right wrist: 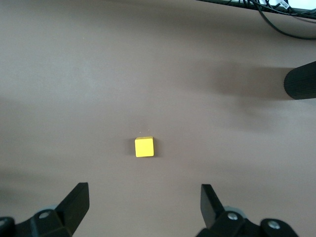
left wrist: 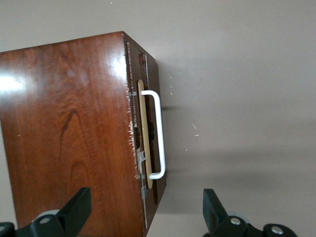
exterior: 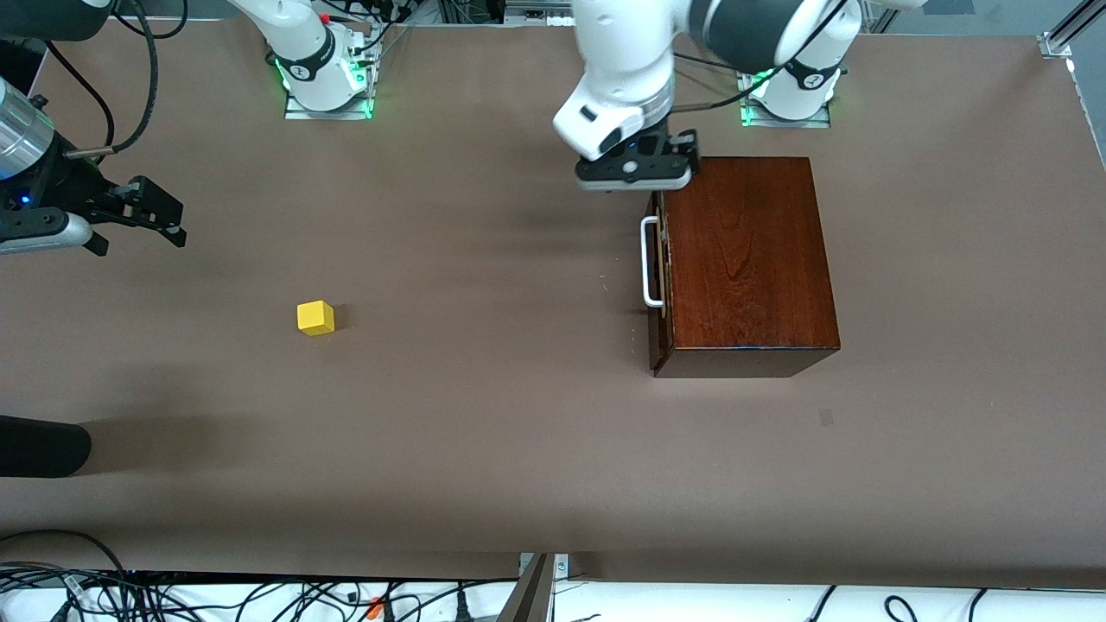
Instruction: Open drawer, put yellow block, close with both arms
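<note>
My right gripper (exterior: 138, 216) hangs over the brown surface (exterior: 484, 449) at the right arm's end, jaws spread wide and holding nothing. The small bright yellow cube (exterior: 315, 317) sits alone on the surface, nearer to the front camera than that gripper and toward the middle of the table; in the right wrist view the cube (right wrist: 144, 147) lies ahead of my released jaws, roughly centred between the two fingers (right wrist: 74, 202) but well apart from them. If I drop without closing that gap, I judge the fingers would land short of the cube or nudge it and skid it away. My left gripper (exterior: 638, 166) is over the corner of the glossy dark-wood box (exterior: 743, 259) nearest the arm bases, jaws also open and empty. The drawer (exterior: 658, 268), with its dark reddish-brown front, looks shut, and its white U-shaped bar handle (exterior: 648, 262) faces the right arm's end. In the left wrist view the handle (left wrist: 155, 133) lies between the lines of my fingers (left wrist: 217, 207) but ahead of them, not yet within reach. The risk here, I think, is descending where I am and striking the box top or edge, or hooking only the handle's end, so the pull twists the light box instead of sliding the drawer.
</note>
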`<action>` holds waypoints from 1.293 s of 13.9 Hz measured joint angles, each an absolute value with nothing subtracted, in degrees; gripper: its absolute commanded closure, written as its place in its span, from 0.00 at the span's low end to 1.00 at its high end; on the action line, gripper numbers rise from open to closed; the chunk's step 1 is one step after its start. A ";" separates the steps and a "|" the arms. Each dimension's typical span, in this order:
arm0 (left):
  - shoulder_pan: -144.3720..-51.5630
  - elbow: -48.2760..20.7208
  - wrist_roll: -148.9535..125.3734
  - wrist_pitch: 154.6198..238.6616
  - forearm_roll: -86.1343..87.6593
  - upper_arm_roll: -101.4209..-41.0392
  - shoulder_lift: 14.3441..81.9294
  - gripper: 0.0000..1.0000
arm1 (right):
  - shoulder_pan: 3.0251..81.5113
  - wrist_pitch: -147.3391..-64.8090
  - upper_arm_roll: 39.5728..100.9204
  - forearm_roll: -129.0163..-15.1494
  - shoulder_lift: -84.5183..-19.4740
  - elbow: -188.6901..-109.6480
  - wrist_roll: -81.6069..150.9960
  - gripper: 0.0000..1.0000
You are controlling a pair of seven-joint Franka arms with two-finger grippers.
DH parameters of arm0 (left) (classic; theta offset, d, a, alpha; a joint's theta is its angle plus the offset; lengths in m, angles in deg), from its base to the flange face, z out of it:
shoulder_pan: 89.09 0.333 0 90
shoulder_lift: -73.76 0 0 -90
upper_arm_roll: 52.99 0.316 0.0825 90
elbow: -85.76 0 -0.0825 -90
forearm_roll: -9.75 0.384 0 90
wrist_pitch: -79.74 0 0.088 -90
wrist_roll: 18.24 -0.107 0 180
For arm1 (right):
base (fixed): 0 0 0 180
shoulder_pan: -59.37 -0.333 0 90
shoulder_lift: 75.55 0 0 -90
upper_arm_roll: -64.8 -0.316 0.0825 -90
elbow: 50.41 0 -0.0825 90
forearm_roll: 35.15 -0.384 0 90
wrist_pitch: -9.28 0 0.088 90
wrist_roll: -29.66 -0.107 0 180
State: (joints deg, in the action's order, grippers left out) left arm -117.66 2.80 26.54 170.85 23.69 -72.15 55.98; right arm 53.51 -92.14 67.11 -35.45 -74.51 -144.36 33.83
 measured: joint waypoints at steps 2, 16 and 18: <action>-118.40 2.78 27.59 172.89 25.26 -72.15 53.32 0.00 | 53.52 -92.14 67.12 -35.45 -74.51 -144.36 33.83 0.00; -121.28 -2.22 37.32 181.76 35.47 -71.81 41.54 0.00 | 53.50 -92.14 67.06 -35.45 -74.51 -144.36 33.83 0.00; -121.12 -4.22 37.66 183.49 35.79 -71.50 41.53 0.00 | 53.50 -91.92 67.06 -35.45 -74.51 -144.36 33.83 0.00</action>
